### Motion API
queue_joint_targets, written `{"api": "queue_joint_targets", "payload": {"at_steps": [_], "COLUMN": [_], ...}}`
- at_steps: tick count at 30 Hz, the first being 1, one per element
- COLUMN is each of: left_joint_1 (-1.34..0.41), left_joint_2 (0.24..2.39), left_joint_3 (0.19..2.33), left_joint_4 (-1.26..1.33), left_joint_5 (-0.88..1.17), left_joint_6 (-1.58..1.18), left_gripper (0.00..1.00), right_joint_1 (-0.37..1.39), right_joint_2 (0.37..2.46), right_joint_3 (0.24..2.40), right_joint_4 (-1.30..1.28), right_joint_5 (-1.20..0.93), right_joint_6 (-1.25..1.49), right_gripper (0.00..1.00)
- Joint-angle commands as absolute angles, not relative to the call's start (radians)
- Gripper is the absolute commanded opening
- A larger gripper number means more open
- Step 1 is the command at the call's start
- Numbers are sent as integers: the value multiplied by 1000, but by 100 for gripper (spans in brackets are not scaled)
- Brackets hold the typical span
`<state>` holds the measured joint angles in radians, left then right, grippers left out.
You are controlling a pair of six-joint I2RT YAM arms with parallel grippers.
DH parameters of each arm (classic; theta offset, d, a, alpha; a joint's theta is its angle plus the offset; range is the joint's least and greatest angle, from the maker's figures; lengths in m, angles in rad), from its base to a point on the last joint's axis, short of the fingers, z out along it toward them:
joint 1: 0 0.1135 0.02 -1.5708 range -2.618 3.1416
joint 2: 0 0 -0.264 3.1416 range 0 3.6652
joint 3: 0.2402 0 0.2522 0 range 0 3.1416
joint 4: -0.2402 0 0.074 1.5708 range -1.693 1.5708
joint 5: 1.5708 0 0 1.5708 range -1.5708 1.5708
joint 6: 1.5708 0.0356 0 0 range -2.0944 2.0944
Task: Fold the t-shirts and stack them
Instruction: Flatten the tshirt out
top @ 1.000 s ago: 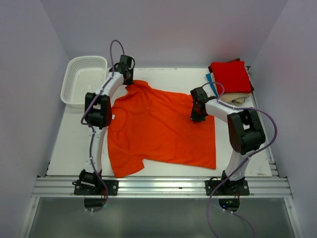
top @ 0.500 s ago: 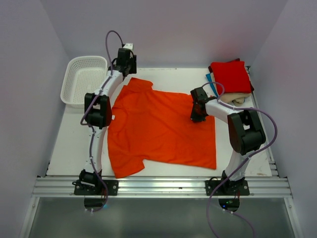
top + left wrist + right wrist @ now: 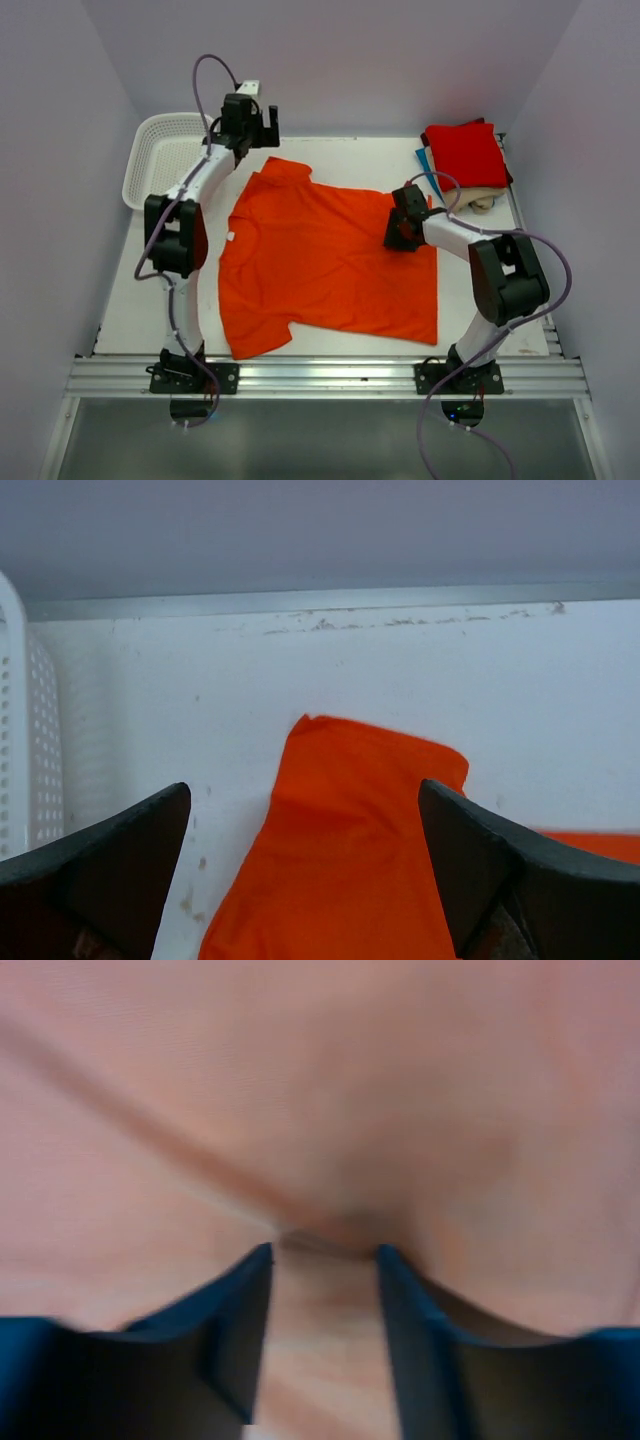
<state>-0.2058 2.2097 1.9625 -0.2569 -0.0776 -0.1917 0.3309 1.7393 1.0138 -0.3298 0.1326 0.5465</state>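
Observation:
The orange t-shirt [image 3: 320,260] lies spread flat across the middle of the table, collar to the left. Its far sleeve [image 3: 360,830] lies flat under my left gripper [image 3: 250,130], which hangs above it, open wide and holding nothing [image 3: 303,788]. My right gripper [image 3: 397,235] is low over the shirt's far right corner. Its jaws stand apart, with a pinched ridge of orange cloth [image 3: 320,1080] just past the tips [image 3: 325,1252]. At the back right is a stack of folded t-shirts: red [image 3: 465,155] on top, a blue edge [image 3: 428,165], beige [image 3: 478,198] beneath.
A white mesh basket [image 3: 160,165] stands at the back left, and its rim shows at the left of the left wrist view [image 3: 15,750]. The table's back edge [image 3: 320,602] runs just beyond the sleeve. Walls close in on three sides.
My left gripper let go of the sleeve, opened and rose toward the back. My right gripper's jaws have parted on the shirt's corner, and its arm shifted slightly right.

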Motion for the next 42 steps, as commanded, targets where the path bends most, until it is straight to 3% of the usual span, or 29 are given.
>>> {"api": "queue_joint_targets", "payload": {"at_steps": [1, 2, 3, 6, 11, 13, 14, 15, 16, 18, 28, 42], "left_joint_1": [-227, -241, -248, -278, -343, -351, -351, -351, -351, -351, -348, -272], "left_joint_2": [1915, 1861, 1750, 1555, 1404, 1434, 1460, 1520, 1555, 1658, 1999, 2025], "left_joint_3": [1785, 1629, 1544, 1272, 1019, 1011, 1031, 1045, 1064, 1129, 1434, 1379], "left_joint_4": [-259, -239, -218, -193, -163, -156, -153, -143, -140, -111, -112, -186], "left_joint_5": [-5, 27, 43, 69, 95, 130, 138, 156, 193, 215, 180, 25], "left_joint_6": [-281, -294, -310, -368, -374, -370, -370, -371, -377, -388, -405, -445], "left_gripper": [100, 100, 100, 100, 97, 82, 59, 47, 22, 2, 0, 0], "right_joint_1": [327, 328, 327, 330, 328, 330, 330, 328, 328, 328, 328, 327], "right_joint_2": [1602, 1577, 1554, 1461, 1402, 1417, 1427, 1448, 1460, 1491, 1641, 1933], "right_joint_3": [979, 980, 986, 1002, 1017, 1026, 1032, 1045, 1055, 1077, 1121, 1284], "right_joint_4": [-238, -230, -230, -262, -353, -368, -370, -370, -399, -405, -382, -385], "right_joint_5": [78, 72, 71, 77, 118, 97, 83, 71, 78, 81, 100, 91], "right_joint_6": [496, 489, 483, 463, 453, 456, 454, 453, 471, 476, 483, 509], "right_gripper": [56, 65, 79, 99, 99, 85, 73, 8, 0, 0, 0, 0]}}
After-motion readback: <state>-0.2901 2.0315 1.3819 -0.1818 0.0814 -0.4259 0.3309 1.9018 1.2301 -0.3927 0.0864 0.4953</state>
